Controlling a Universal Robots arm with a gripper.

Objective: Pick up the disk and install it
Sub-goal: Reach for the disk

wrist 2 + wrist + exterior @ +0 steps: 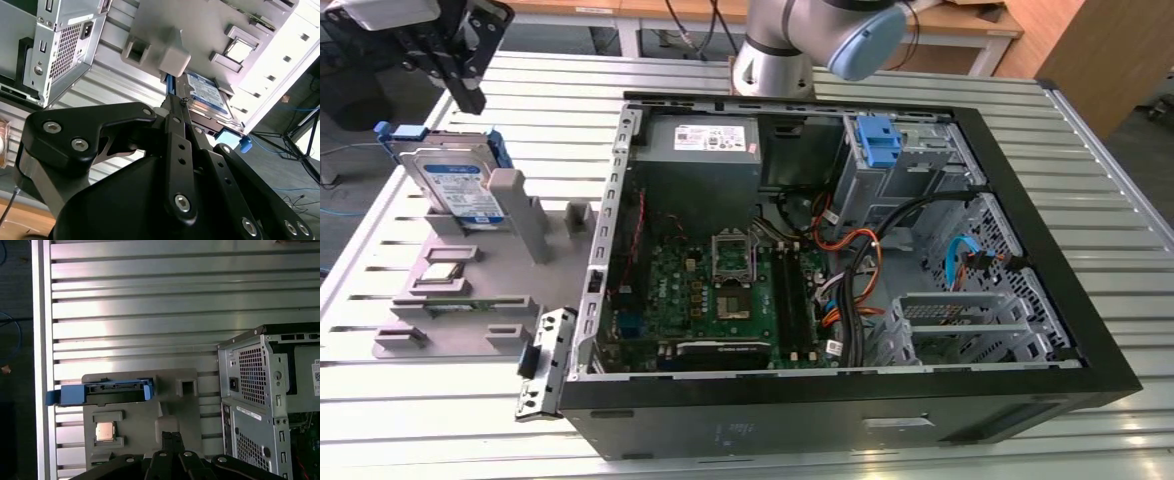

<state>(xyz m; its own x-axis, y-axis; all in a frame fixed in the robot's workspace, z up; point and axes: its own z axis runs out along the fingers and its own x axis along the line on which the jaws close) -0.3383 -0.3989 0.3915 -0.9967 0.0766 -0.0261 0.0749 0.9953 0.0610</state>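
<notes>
We judge the step in hand to be the approach for the pick. The disk [454, 183] stands on its long edge in a grey holder [470, 300] on the slatted counter [427, 420], at the exterior view's left, well apart from the open computer case [1107, 330] and its drive cage [907, 165].

The tool [471, 98] hovers above the disk's upper edge, apart from it and carrying nothing. In both wrist views its two fingers [169, 437] lie pressed together, so we read it as closed and empty.

To do this step well, we think the jaws must spread wider than the disk is thick before the tool goes lower. As they stand, the tips would meet the top edge of the blue carrier [105, 391]. We would line the finger pads up with the disk's two flat faces and centre them along its length. The blue end tabs should stay free, and the grey post [507, 200] just beside the disk should not be struck. A straight drop along the holder's slot looks safest, because a tilted grip could jam the disk against the holder walls.

The arm reaches from its base joint [834, 40] behind the case across to the exterior view's left. The wrist is turned so that the tool points steeply down, with its tips over the disk's end nearer the case.
</notes>
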